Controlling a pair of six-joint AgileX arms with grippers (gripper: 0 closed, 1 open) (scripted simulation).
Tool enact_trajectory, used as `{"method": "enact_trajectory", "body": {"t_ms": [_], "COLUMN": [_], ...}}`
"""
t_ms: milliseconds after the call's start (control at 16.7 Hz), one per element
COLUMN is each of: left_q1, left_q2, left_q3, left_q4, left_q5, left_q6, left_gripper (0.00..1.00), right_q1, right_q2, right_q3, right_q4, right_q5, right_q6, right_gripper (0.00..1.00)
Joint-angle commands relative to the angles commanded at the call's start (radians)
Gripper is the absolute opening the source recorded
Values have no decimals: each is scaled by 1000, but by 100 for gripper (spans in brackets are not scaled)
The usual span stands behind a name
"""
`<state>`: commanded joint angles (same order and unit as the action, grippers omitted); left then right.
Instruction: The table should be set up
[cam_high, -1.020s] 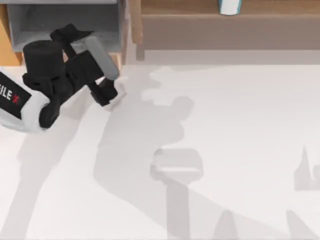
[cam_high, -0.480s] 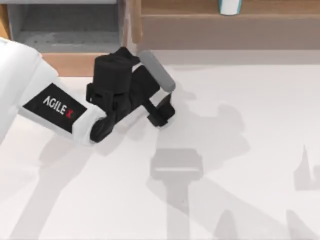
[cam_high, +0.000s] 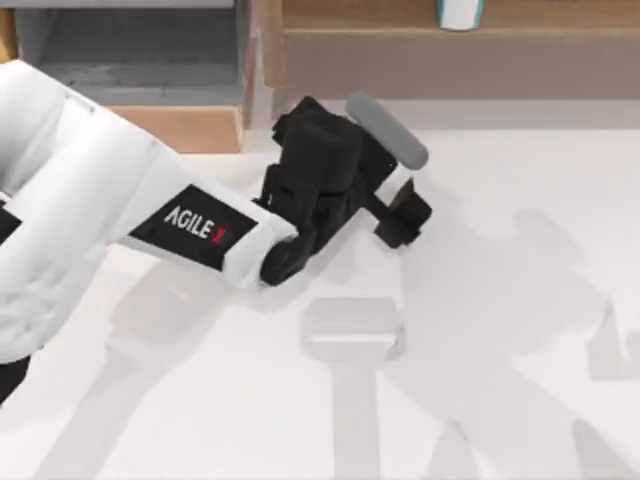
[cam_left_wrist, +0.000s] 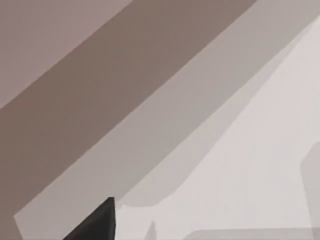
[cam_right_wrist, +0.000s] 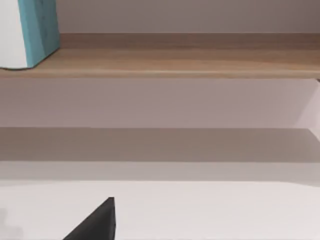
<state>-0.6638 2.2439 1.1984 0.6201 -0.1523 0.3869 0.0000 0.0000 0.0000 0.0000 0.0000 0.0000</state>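
The table (cam_high: 500, 330) lies bare, nothing set out yet; left gripper (cam_high: 400, 215) hovers near its far edge, grip state unclear.

rendered sim tabletop: plain white table (cam_high: 500, 300), wooden shelf (cam_right_wrist: 175, 62)

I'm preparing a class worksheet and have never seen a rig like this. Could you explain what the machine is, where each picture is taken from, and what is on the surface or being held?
This is a simulated robot with two arms. The overhead picture looks down on a white table. The left arm reaches across it, and its left gripper hangs near the table's far edge; nothing can be seen in it. Behind stand a wooden-fronted box and a wooden shelf carrying a white-and-teal object. The other two pictures come from cameras on the wrists, looking low across the table toward the shelf.
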Motion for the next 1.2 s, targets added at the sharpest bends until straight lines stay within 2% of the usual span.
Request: {"method": "enact_trajectory", "body": {"t_ms": [720, 1200], "left_q1": [-179, -178], "left_q2": [125, 239], "left_q3": [367, 798], "left_q4": [-93, -143], "left_q5": [-304, -585], "left_q6": [-234, -347], "left_gripper": [100, 100], "right_q1": [0, 0], "right_q2": [0, 0], "right_q3": [0, 0], "right_q4": [0, 0], "right_q5": [0, 0], "right_q6": [0, 0], "right_gripper": [100, 100]}}
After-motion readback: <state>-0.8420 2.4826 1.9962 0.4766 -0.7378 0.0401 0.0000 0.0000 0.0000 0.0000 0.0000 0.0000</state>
